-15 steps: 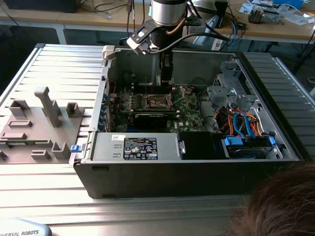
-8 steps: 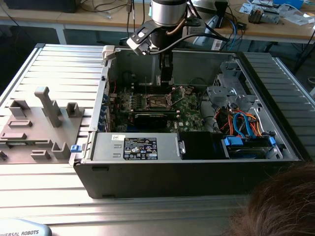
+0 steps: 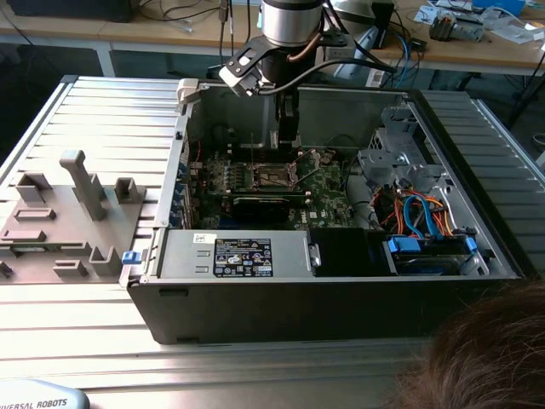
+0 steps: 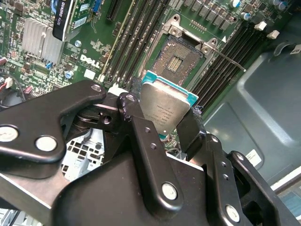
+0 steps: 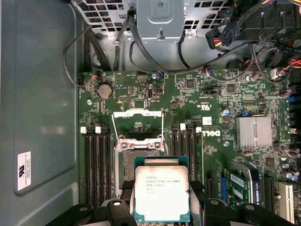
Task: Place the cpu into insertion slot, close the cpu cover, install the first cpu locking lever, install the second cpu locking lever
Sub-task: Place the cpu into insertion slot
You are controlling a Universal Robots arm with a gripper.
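Pinching the cpu (image 5: 162,188) by 2 opposite edges, the claw (image 5: 162,195) hangs above the green motherboard (image 5: 225,108), near the bare insertion slot (image 4: 176,61), whose cpu cover (image 5: 138,113) stands swung open.

I counted one open computer case (image 3: 298,298) on the one desk (image 3: 255,375), and one green motherboard (image 5: 225,99) inside it. There was one robot arm (image 3: 289,21) with a single end effector (image 4: 164,113), two fingers (image 4: 141,136) to it, and one cpu (image 5: 162,193) between them. The board had one insertion slot (image 4: 178,60), one cpu cover (image 5: 138,113) and two banks of memory slots (image 5: 98,165). I made out one graphics card (image 3: 268,204), one power supply (image 3: 238,256), one finned heatsink (image 5: 254,132), one coin battery (image 5: 105,91), one grey fixture plate (image 3: 51,239) and one person's head (image 3: 485,358).
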